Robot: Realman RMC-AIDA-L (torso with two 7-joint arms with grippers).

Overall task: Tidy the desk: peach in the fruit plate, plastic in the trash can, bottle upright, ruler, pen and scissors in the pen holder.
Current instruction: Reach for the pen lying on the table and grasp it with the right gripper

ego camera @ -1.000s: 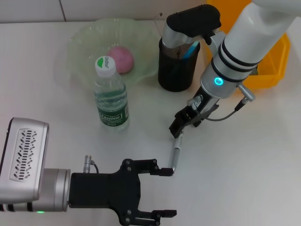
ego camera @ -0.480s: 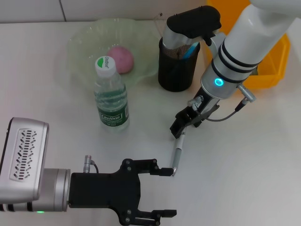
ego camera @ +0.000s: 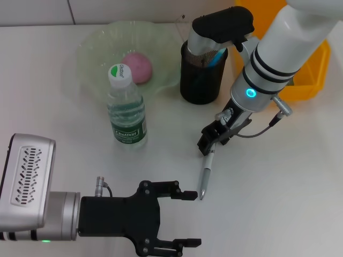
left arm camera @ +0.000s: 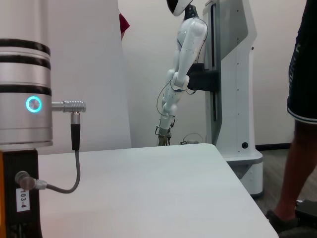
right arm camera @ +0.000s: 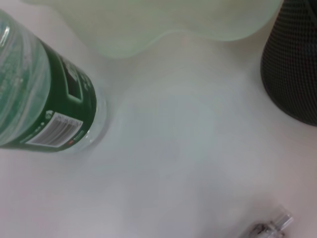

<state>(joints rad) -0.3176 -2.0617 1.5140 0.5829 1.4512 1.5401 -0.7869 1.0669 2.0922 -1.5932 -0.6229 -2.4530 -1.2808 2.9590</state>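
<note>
Pen [ego camera: 206,175] on table at right claw, bottle [ego camera: 125,107] nearby.

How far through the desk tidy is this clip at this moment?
Mostly done. The peach lies in the fruit plate, the bottle stands upright, and the pen holder already holds items. In hand: the right gripper is still closing on the pen, which lies on the table near the open left gripper. Left: the pen into the holder. A plastic bottle shows on the desk.
</note>
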